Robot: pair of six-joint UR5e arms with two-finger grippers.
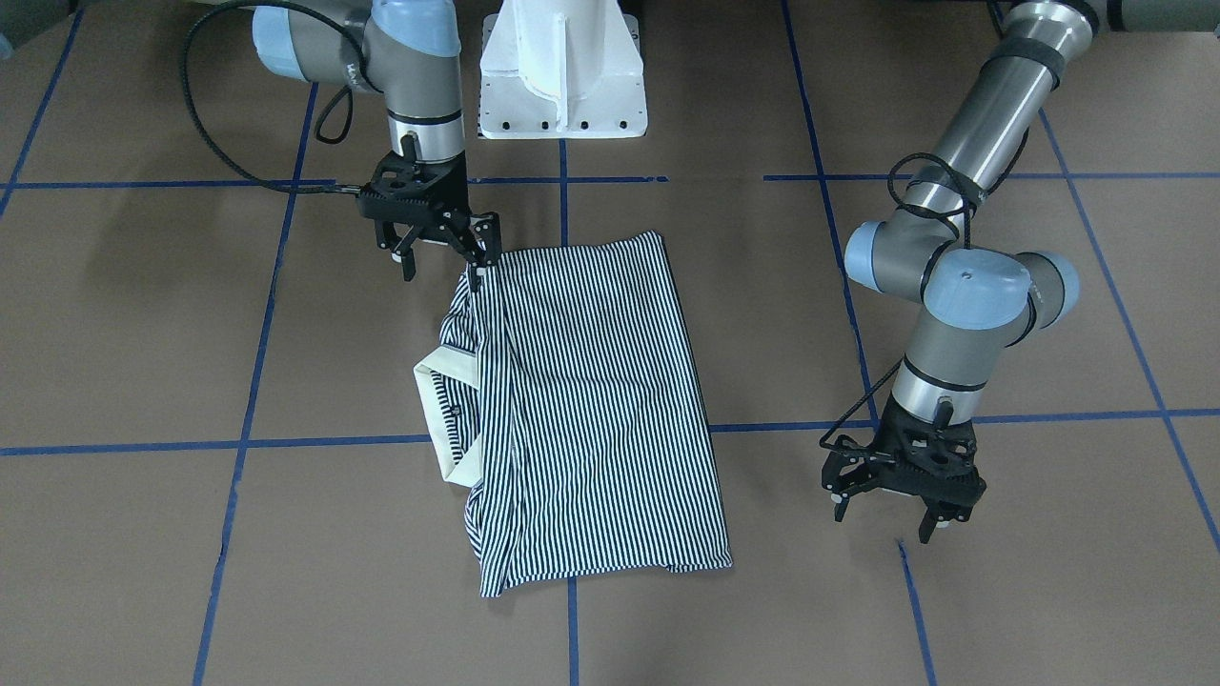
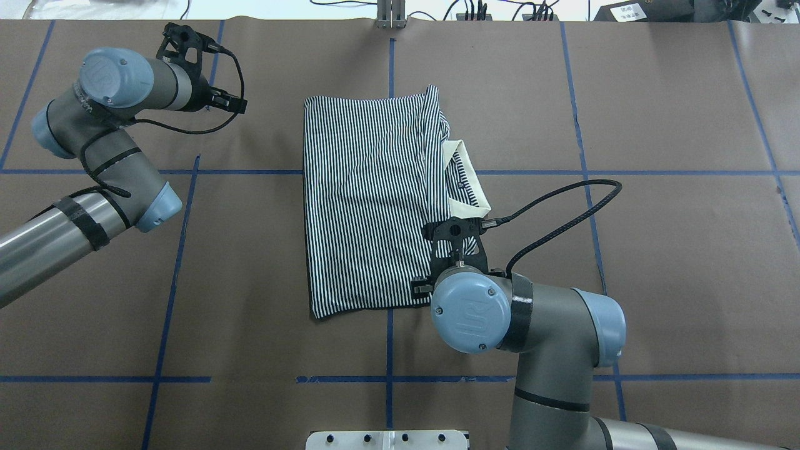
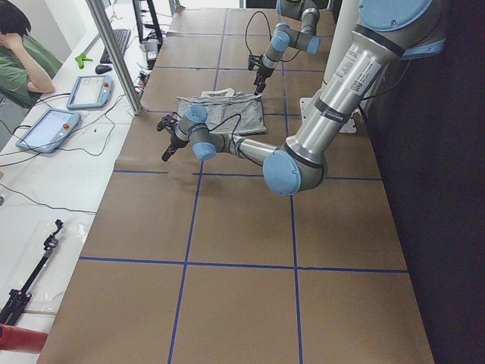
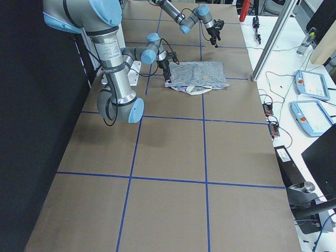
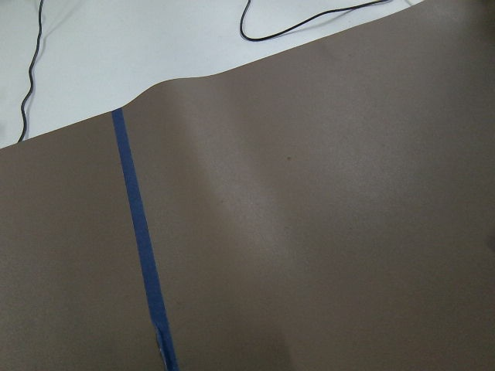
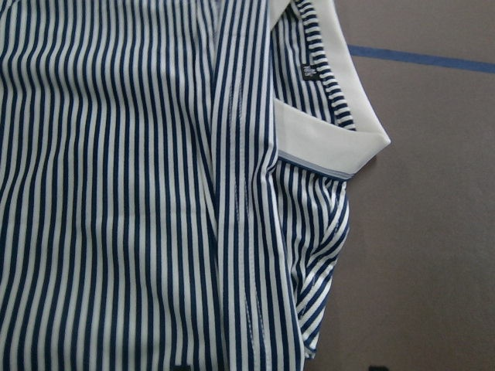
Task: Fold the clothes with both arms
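The striped polo shirt (image 1: pixel 591 410) lies folded into a rough rectangle on the brown table, also seen in the overhead view (image 2: pixel 369 200). Its cream collar (image 1: pixel 443 410) sticks out on the robot's right side and shows in the overhead view (image 2: pixel 465 178) and the right wrist view (image 6: pixel 325 131). My right gripper (image 1: pixel 441 267) is open, low over the shirt's near right corner, with one finger at the fabric edge; it also shows in the overhead view (image 2: pixel 458 240). My left gripper (image 1: pixel 886 519) (image 2: pixel 209 65) is open and empty over bare table, well to the left of the shirt.
Blue tape lines (image 1: pixel 334 443) cross the brown table. The white pedestal base (image 1: pixel 562 76) stands at the robot's side. The left wrist view shows the table's far edge (image 5: pixel 178 81) with cables beyond. An operator's desk with tablets (image 3: pixel 49 129) lies past the far edge.
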